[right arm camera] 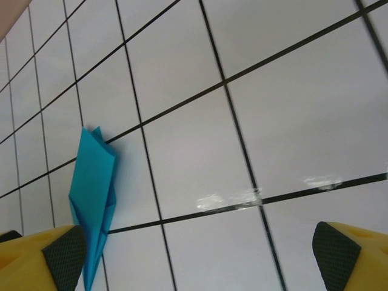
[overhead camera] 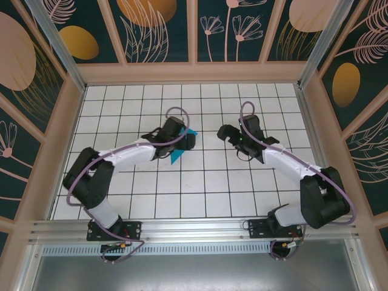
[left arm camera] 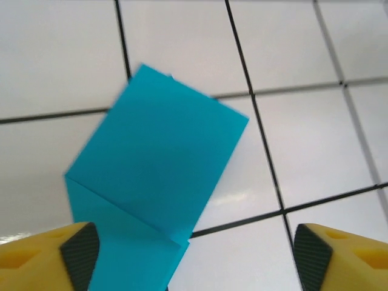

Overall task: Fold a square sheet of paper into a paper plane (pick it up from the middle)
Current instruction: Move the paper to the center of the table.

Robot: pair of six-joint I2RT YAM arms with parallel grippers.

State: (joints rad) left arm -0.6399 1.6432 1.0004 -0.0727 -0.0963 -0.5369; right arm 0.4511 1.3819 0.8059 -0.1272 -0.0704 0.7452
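Near table centre, top view: teal paper plane point(overhead camera: 177, 156) lies flat on the white tiled table point(overhead camera: 200, 194), just at 9 o'clock of centre, partly under the left claw point(overhead camera: 188, 142). Left claw jaws stand wide apart, gripping nothing; its wrist view shows creased layers running past one pad point(left arm camera: 79, 254). Right claw point(overhead camera: 225, 133) hovers near at 3 o'clock, jaws apart, empty.

Risk: w/ nothing pressing, folds may spring up. That pad could drag or skew the paper if the arm shifts.

Long axis runs approx 1 to 7 o'clock. Visible narrow tip points twd 7; other end shows past the claw.
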